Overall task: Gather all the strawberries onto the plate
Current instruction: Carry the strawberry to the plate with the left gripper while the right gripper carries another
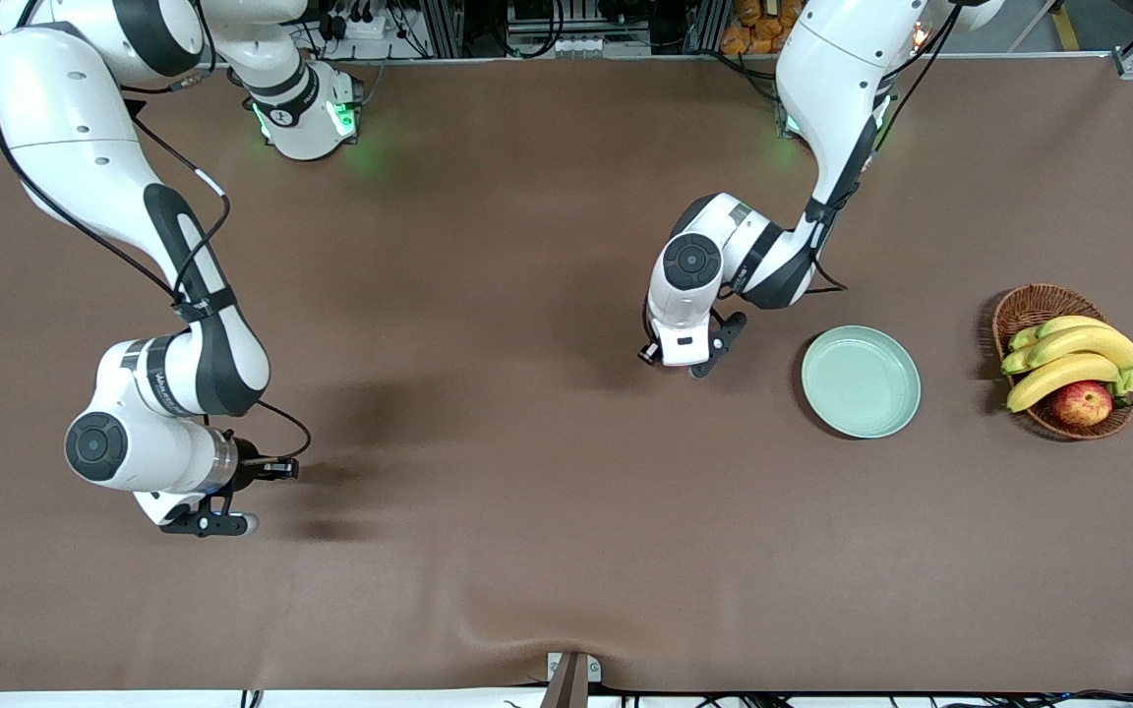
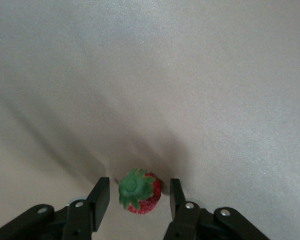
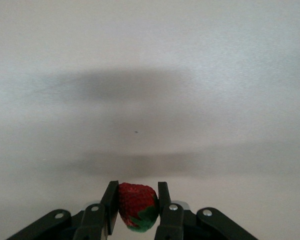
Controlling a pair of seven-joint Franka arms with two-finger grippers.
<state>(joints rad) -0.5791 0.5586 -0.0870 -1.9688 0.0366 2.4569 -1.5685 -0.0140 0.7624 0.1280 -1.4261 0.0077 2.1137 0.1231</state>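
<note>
Two strawberries are visible. The right gripper [image 3: 135, 207] clamps one berry [image 3: 136, 206], leaves down. The left gripper [image 2: 139, 200] straddles the other [image 2: 139, 192] unclosed, leaves up. One plate [image 1: 861, 382].

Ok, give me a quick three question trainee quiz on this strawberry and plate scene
1. True or false: the right gripper is shut on a strawberry.
2. How do the left gripper jaws stand round the other strawberry? A gripping, B straddling with gaps, C clear away.
3. What lies in the mint-green plate?

Key: 1 true. 2 B. 3 nothing; the wicker basket beside it holds bananas and an apple.
</note>
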